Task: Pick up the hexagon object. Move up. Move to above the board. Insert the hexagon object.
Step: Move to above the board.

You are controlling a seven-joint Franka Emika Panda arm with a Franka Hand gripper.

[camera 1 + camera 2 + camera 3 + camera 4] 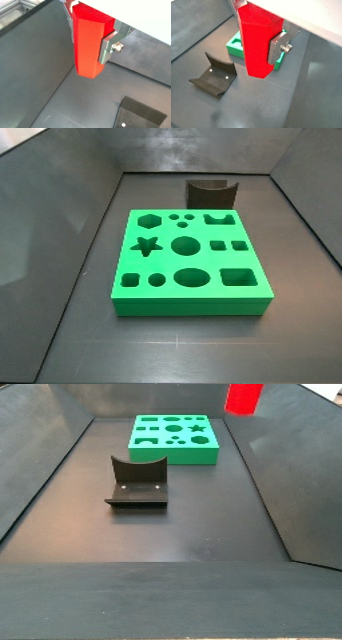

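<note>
Both wrist views show the gripper (pixel 92 37) clamped on the red peg (pixel 89 44): its silver fingers (pixel 278 49) press against the peg's sides, and the peg hangs upright from them with its lower end free in the air. Below it in a wrist view lie the green board (pixel 235 46) and the dark fixture (pixel 213 76), neither touching the peg. In a side view only the bottom of the red peg (pixel 243 398) shows at the upper edge, high above the floor and just right of the board (pixel 174 439); the gripper itself is cut off there. The board lies flat at the far end of the dark grey floor (pixel 174 534), its shaped holes all open, with the fixture (pixel 136 482) nearer and to its left. Sloped grey walls (pixel 60 248) enclose the floor.
</note>
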